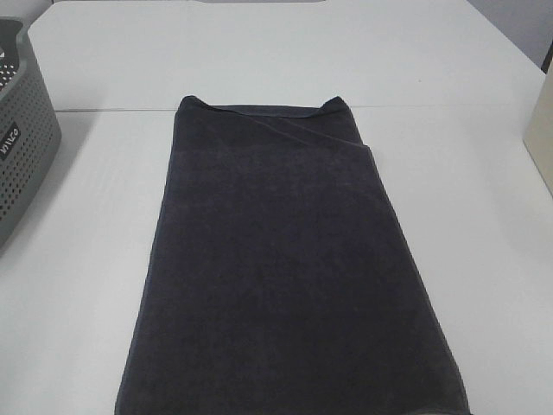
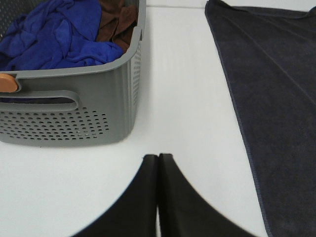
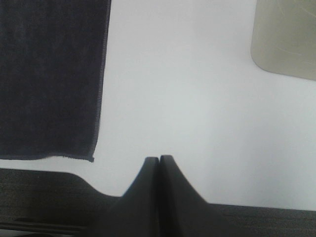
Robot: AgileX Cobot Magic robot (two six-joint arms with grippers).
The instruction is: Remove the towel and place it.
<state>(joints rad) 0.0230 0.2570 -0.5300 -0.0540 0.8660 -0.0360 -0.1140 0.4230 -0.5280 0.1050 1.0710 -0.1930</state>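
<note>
The dark navy towel (image 1: 289, 268) lies flat mid-counter (image 1: 484, 233), the gray perforated basket (image 1: 22, 130) at its 10 o'clock. Both the left gripper (image 2: 158, 157) and right gripper (image 3: 158, 158) have jaws pressed together, empty.

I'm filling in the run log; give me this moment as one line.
towel: flat on table, untouched | basket: left of towel, cloths inside | left tool: shut, empty | right tool: shut, empty

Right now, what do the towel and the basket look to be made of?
Towel: dark, matte looped cloth, likely terry, with faint ribbing and a stitched hem. Basket: gray moulded plastic, probably; smooth, slightly glossy walls with punched holes and a handle slot.
</note>
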